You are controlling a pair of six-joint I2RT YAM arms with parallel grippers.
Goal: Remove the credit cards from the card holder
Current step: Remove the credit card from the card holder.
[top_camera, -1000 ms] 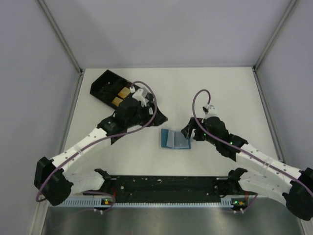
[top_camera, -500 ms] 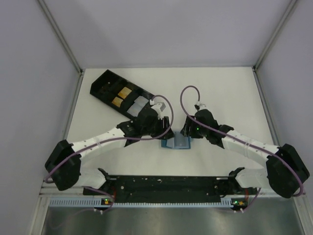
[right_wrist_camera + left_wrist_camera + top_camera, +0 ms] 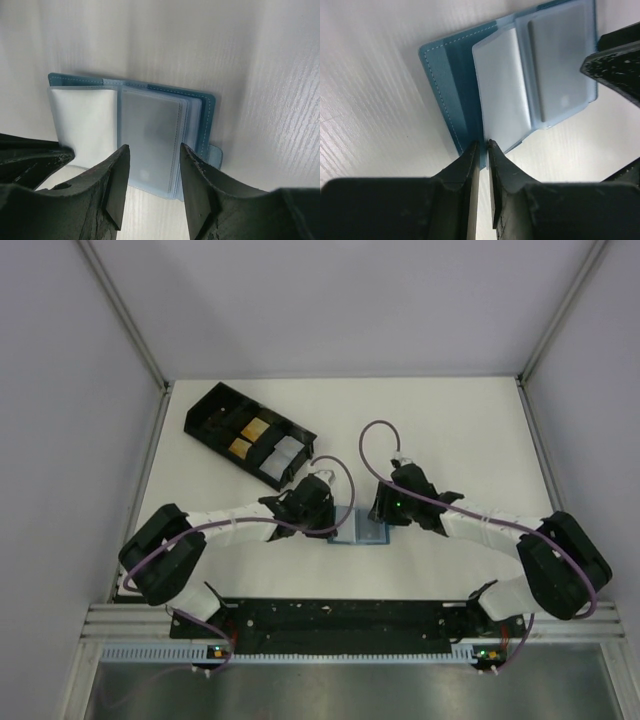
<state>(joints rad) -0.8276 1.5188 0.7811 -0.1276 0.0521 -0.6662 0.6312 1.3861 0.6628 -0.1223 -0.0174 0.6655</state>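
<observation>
Card holder (image 3: 362, 531) on table (image 3: 470, 430) between left hand (image 3: 483, 147) and right hand (image 3: 153, 150)

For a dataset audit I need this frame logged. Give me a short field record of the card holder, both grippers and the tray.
card holder: lying open, pale sleeves facing up
left gripper: jaws nearly together at the holder's near edge; grip unclear
right gripper: jaws apart, above one stack of sleeves
black tray: far left, apart from the holder
</observation>
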